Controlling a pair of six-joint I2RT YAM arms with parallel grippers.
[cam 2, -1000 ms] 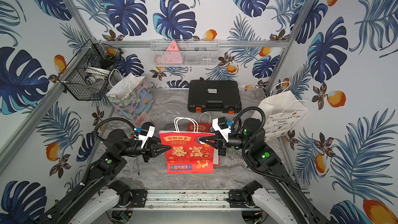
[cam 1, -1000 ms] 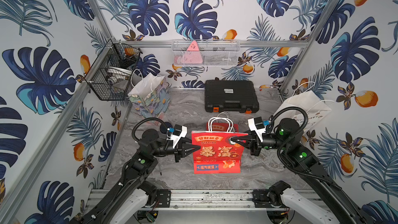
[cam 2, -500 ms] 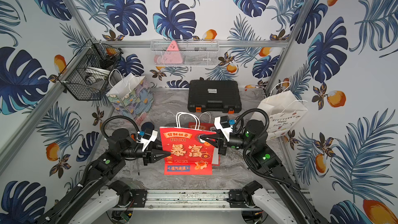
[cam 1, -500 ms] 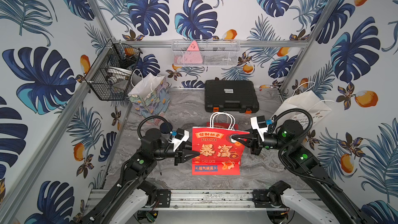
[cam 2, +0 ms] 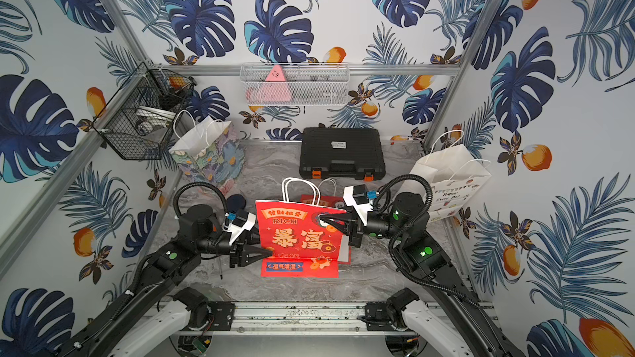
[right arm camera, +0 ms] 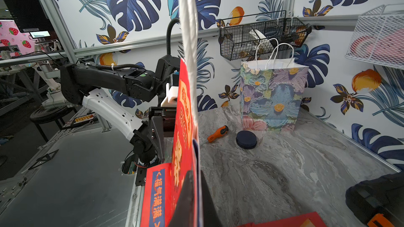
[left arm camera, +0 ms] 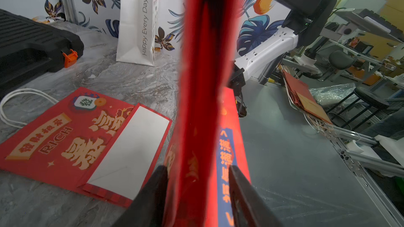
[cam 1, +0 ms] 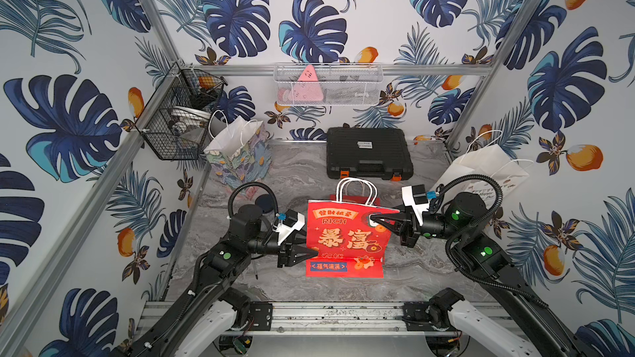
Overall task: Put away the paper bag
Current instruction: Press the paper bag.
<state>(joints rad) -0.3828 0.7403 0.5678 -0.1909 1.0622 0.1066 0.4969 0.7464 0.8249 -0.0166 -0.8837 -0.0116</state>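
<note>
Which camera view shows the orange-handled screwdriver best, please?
Right wrist view: the screwdriver lies in plain sight beside the dark lid. Both top views show only its shaft end; the left wrist view shows none.

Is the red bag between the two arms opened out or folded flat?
Folded flat: the red bag shows as a thin sheet edge-on in the right wrist view, standing upright.

A robotics lab. Leaf-wallpapered panels (cam 1: 378, 12) on aluminium framing (cam 1: 429, 69) box in a marble-look desk (cam 1: 302, 173). A stool (left arm camera: 369, 102) and chair (left arm camera: 341, 60) stand outside.
</note>
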